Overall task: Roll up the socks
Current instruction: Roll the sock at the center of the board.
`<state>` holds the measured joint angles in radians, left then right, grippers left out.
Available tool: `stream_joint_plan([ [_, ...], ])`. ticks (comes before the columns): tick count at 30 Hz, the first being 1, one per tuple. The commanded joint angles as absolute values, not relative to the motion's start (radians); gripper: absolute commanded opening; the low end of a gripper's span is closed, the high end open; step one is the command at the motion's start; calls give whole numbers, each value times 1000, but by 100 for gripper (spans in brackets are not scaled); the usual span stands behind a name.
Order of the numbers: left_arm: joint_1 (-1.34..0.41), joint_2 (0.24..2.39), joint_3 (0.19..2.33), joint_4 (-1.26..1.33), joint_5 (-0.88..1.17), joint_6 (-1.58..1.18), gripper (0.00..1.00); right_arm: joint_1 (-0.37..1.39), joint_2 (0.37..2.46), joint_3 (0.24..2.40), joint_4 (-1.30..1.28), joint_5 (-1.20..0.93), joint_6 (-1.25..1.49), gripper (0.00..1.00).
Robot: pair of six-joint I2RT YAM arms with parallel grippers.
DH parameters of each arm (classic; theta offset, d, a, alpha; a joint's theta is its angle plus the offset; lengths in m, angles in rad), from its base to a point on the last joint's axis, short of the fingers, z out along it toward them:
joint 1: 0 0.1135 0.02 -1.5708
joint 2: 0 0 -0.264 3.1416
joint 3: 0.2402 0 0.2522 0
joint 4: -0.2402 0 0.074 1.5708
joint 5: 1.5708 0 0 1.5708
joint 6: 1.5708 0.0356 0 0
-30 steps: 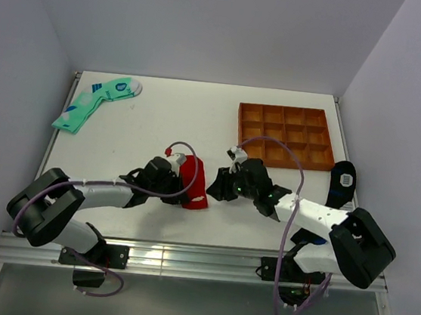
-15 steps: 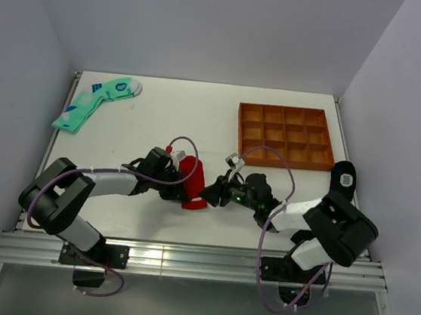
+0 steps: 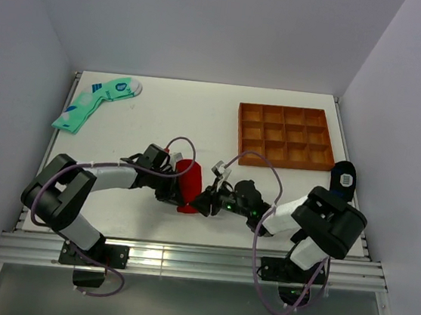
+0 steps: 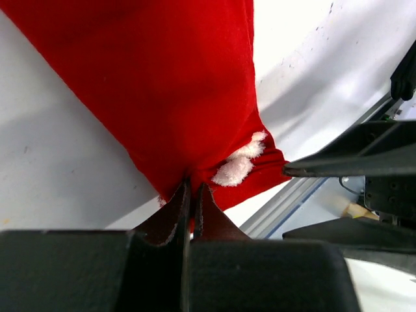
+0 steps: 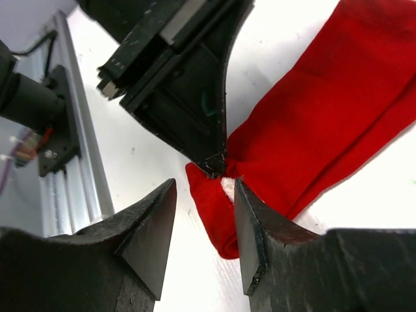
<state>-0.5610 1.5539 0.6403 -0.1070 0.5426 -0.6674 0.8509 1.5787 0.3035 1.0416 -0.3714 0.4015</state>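
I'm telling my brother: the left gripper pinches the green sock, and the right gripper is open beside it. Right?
Wrong sock: the left gripper pinches the red sock, as the left wrist view shows. The right gripper is open beside it.

bright red soft cloth socks [image 3: 188, 187]: small fluffy white mark [image 4: 240, 162] near one end | mint-green cloth sock [image 3: 95, 102]: blue marks | black cloth sock [image 3: 343, 179]: white pattern | brown square tray [image 3: 239, 130]: grid of boxes | flat bench [image 3: 185, 116]: plain white
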Motion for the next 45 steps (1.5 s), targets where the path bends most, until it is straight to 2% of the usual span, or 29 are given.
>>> stream_joint_plan([
  [1, -540, 1572, 670, -192, 575, -624, 0, 894, 1503, 339, 948, -272, 293, 48],
  [6, -509, 1583, 710, -261, 610, -577, 0, 930, 1448, 334, 854, -203, 250, 48],
  [12, -457, 1618, 761, -353, 672, -513, 0, 979, 1496, 417, 738, -160, 195, 51],
  [28, -407, 1730, 805, -426, 736, -445, 0, 1052, 1554, 479, 675, -52, 133, 51],
  [39, -405, 1736, 804, -428, 741, -445, 0, 1058, 1367, 371, 713, 106, 164, 50],
  [45, -403, 1736, 805, -433, 739, -443, 0, 1061, 1354, 386, 692, 29, 134, 50],
])
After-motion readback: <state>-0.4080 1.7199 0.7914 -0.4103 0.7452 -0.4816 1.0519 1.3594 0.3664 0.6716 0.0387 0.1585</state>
